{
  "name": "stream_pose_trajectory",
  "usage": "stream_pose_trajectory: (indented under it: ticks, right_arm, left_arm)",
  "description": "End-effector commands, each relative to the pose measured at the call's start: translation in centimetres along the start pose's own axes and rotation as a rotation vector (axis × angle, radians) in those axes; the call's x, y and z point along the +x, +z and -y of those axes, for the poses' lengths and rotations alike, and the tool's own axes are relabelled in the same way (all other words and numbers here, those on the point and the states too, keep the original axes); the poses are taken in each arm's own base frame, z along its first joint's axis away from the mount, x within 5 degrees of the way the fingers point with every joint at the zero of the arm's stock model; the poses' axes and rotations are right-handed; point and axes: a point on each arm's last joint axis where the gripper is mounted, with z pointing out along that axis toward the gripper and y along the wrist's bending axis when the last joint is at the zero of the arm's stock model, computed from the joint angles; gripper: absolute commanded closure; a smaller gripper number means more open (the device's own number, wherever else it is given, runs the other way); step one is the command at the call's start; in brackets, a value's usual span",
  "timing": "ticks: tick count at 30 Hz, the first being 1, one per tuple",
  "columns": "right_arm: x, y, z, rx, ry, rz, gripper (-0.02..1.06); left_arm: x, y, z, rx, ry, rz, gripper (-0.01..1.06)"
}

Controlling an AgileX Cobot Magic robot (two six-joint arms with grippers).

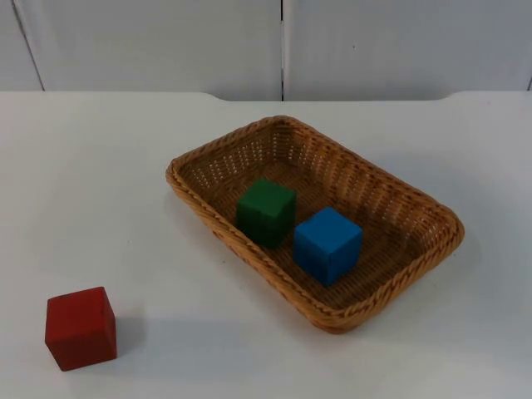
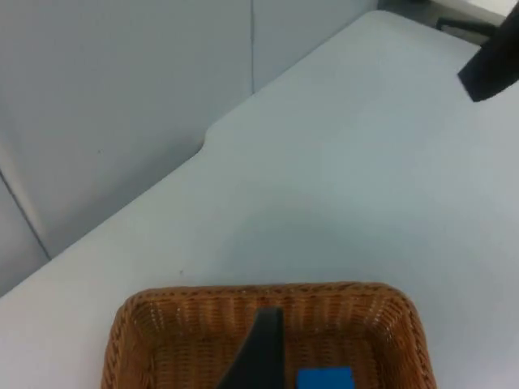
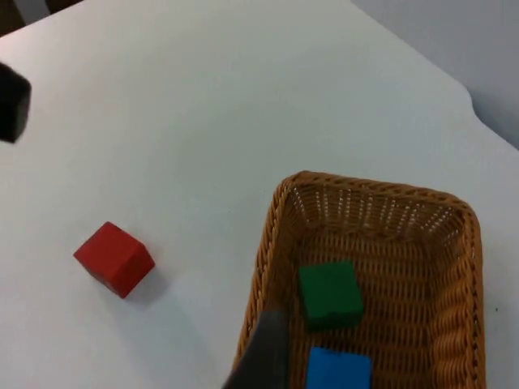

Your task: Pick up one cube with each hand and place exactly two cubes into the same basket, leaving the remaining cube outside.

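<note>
Top view: green cube (image 1: 266,211) and blue cube (image 1: 327,245) are sat side by side in the basket (image 1: 428,208); red cube (image 1: 81,327) is left on the table (image 1: 108,183), well apart. Claws are part open on both arms.

Woven wicker basket (image 1: 399,195), matt cubes (image 1: 81,327)

Even, bright overhead light; soft short shadows beside red cube (image 1: 81,327) and under basket (image 1: 397,287). No glare. Wrist views slightly soft, fingertip defocused
</note>
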Motion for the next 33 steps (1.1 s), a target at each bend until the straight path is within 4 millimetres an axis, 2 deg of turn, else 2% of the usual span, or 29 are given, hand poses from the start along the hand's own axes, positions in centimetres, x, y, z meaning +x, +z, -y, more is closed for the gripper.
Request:
stream_pose_trajectory:
  ticks: [1,7,14,21,26,33]
  right_arm:
    - [0.5,-0.6,-0.5,0.004,0.002,0.011,0.28]
    - [2.9,-1.3,-1.1,0.039,0.017,0.033,0.28]
    - [6.6,-2.2,-2.2,0.066,0.035,0.033,0.28]
    - [8.1,-3.3,-3.0,0.074,0.035,0.044,0.28]
    - [8.8,-4.8,-3.7,0.084,0.037,0.079,0.28]
    - [9.9,-6.5,-4.5,0.094,0.026,0.117,0.28]
  left_arm:
    - [0.1,-0.8,0.6,0.0,0.003,-0.011,0.22]
    - [1.9,-2.0,1.4,-0.03,-0.008,0.0,0.22]
    - [4.4,-3.7,2.6,-0.047,-0.014,0.01,0.22]
    - [6.0,-5.5,3.9,-0.056,-0.015,0.035,0.22]
    - [8.0,-7.0,5.1,-0.061,-0.015,0.048,0.22]
    - [9.4,-9.1,6.0,-0.117,-0.02,0.034,0.22]
